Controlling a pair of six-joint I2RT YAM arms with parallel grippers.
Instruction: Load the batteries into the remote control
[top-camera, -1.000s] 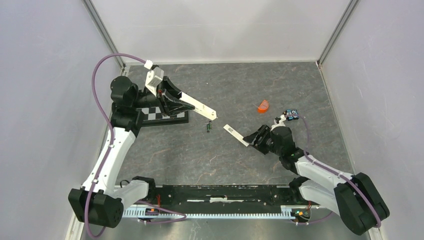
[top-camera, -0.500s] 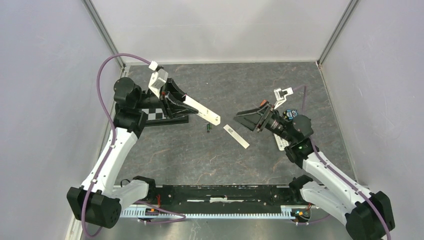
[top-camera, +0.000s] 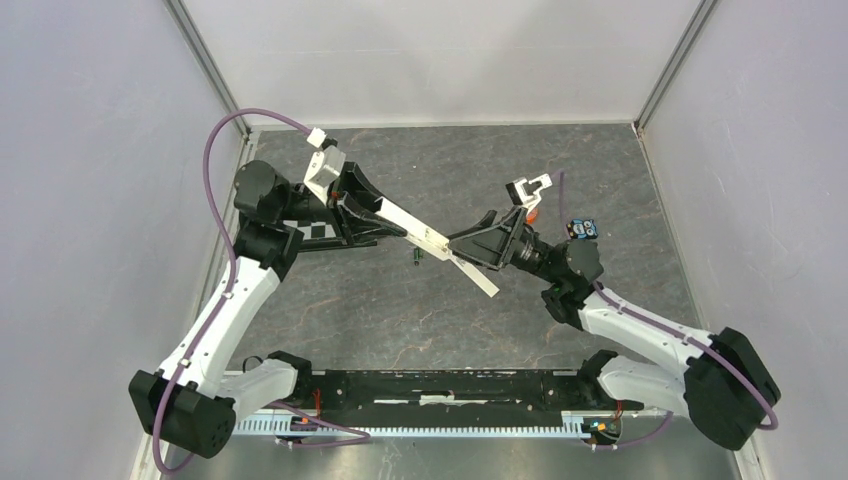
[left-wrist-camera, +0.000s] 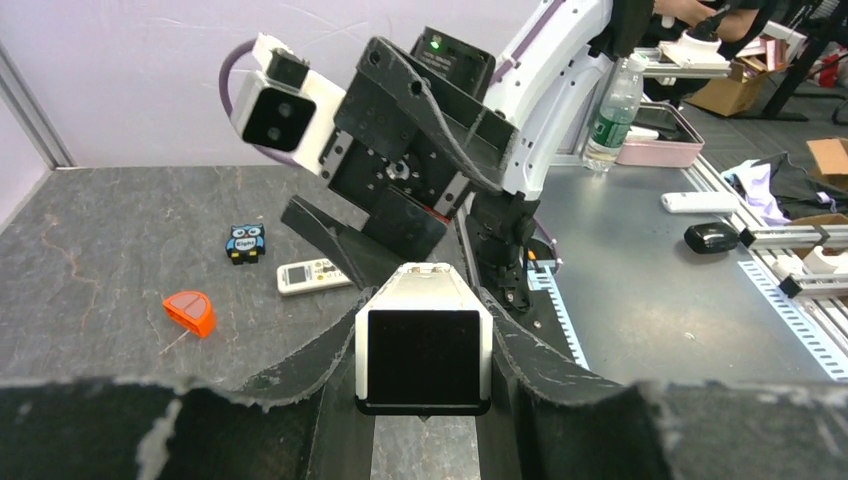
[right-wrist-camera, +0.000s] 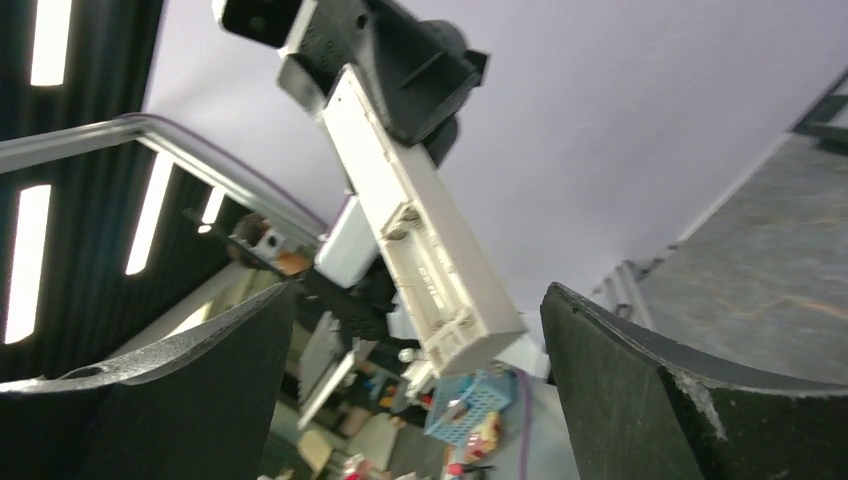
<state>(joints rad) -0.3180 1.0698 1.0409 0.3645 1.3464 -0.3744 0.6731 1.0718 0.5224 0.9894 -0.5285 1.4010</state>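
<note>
My left gripper (top-camera: 378, 214) is shut on the remote control (top-camera: 412, 227) and holds it above the table, its free end pointing right. In the left wrist view the remote (left-wrist-camera: 423, 345) shows end-on between my fingers. In the right wrist view the remote (right-wrist-camera: 420, 245) shows its open battery recess. My right gripper (top-camera: 463, 245) is open and empty, its jaws wide apart just off the remote's free end (right-wrist-camera: 420, 385). The batteries (top-camera: 415, 257) lie on the table below the remote as a small dark shape with green.
A thin white strip (top-camera: 485, 280) lies on the table under the right gripper. An orange piece (top-camera: 530, 211) and an owl toy (top-camera: 582, 229) sit at the right. A checkerboard card (top-camera: 312, 231) lies under the left arm. A second small white remote (left-wrist-camera: 313, 274) lies near the owl.
My right arm has lifted off the table and swung left, bringing its open gripper up to the remote's free end. My left gripper has carried the remote slightly to the right.
</note>
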